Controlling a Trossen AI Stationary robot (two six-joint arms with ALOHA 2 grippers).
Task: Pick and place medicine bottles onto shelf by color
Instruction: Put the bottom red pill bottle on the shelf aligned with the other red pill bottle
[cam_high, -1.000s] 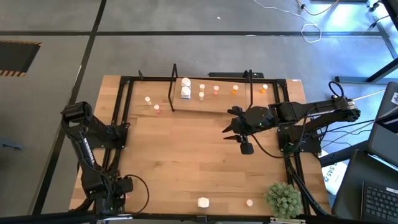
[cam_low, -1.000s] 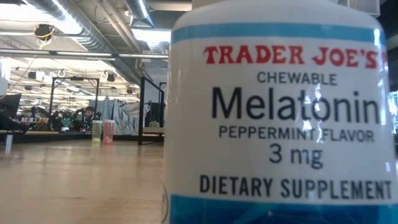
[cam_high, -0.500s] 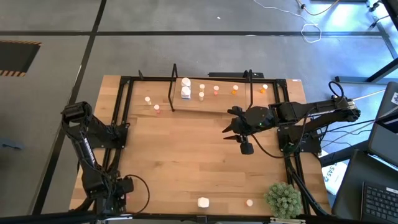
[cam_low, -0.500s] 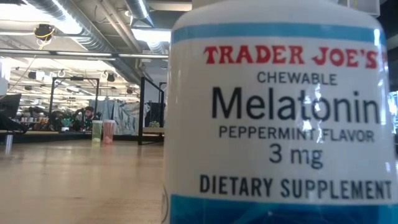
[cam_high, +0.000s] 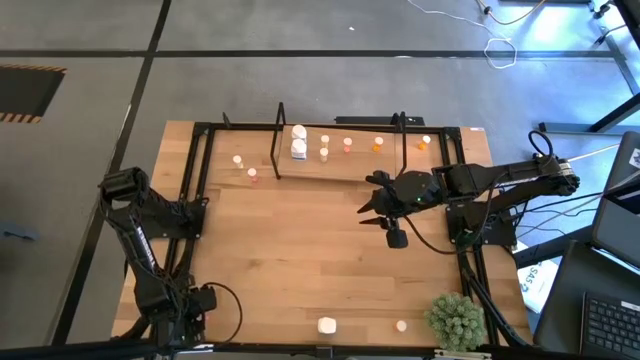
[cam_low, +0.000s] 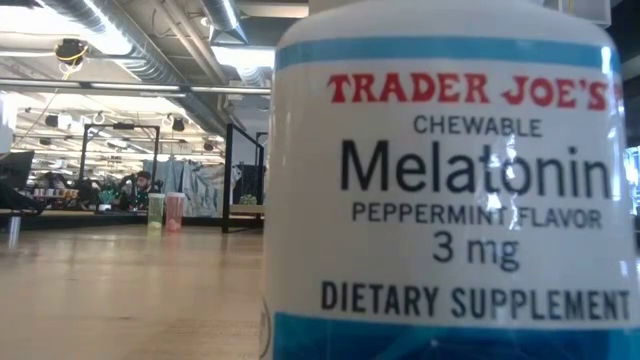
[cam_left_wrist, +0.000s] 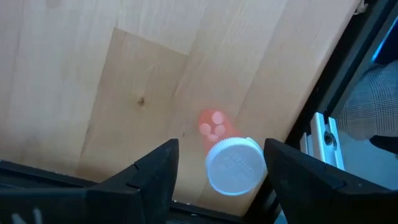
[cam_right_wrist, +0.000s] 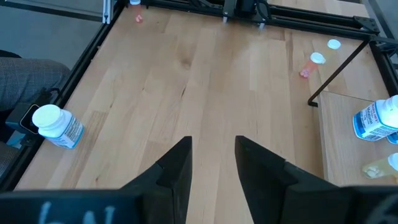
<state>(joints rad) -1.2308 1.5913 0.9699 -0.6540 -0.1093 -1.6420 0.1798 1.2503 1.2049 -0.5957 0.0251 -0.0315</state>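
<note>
- We see the medicine bottles in two builds: chunky white plastic cylinders with blue-banded labels, and much smaller pale pink, cream or orange vials with white caps.
- From overhead we count three chunky white bottles. Two (cam_high: 298, 141) stand together at the left end of the low black-framed shelf with the pale base (cam_high: 360, 158), and one (cam_high: 326, 325) is at the near edge of the pale wooden worktop (cam_high: 300, 250).
- We count four small vials (cam_high: 347, 144) in a loose row along the shelf. One more (cam_high: 425, 142) sits just outside its right end frame, two (cam_high: 245, 166) on the worktop left of it, and one (cam_high: 401, 325) at the near edge beside the bushy green plant (cam_high: 455, 318).
- Another small pink vial with a white cap (cam_left_wrist: 233, 167) stands upright at the worktop's near left corner.
- The left claw (cam_left_wrist: 221, 148) hangs over this vial with its dark fingers spread wide on either side of it, clear of it.
- The right claw (cam_right_wrist: 211, 142) hovers above the middle of the worktop, in front of the shelf. Its fingers are a narrow gap apart with nothing between them.
- At table height, the white bottle's label (cam_low: 460, 190) fills our view. It reads "TRADER JOE'S" in red, then "CHEWABLE Melatonin PEPPERMINT FLAVOR 3 mg DIETARY SUPPLEMENT".
</note>
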